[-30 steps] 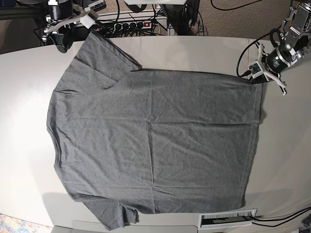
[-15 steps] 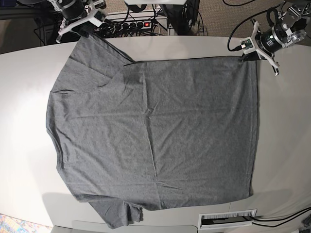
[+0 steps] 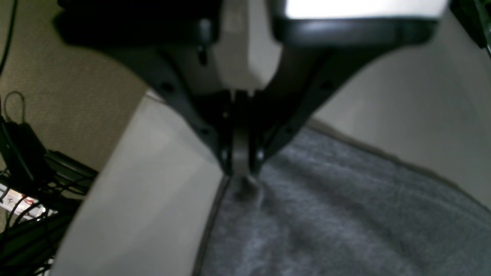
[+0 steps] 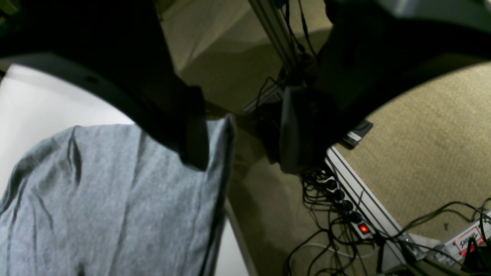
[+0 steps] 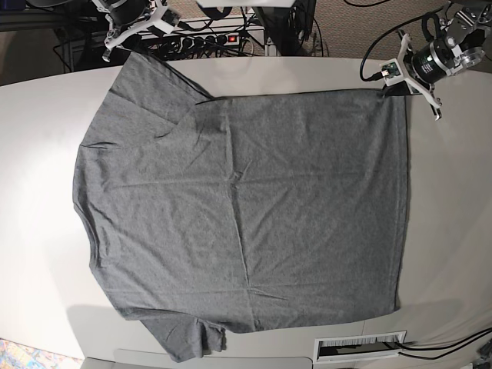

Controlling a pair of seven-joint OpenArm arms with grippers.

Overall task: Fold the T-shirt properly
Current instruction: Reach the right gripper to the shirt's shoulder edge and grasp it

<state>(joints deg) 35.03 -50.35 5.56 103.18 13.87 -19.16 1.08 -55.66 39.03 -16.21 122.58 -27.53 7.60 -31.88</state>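
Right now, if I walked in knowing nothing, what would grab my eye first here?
The big grey T-shirt spread nearly flat over most of the pale table, sleeves toward the base view's left. Next, the left gripper at the far right corner, its fingers pinched shut on the shirt's hem corner. Opposite, the right gripper hangs open over the upper sleeve's tip.
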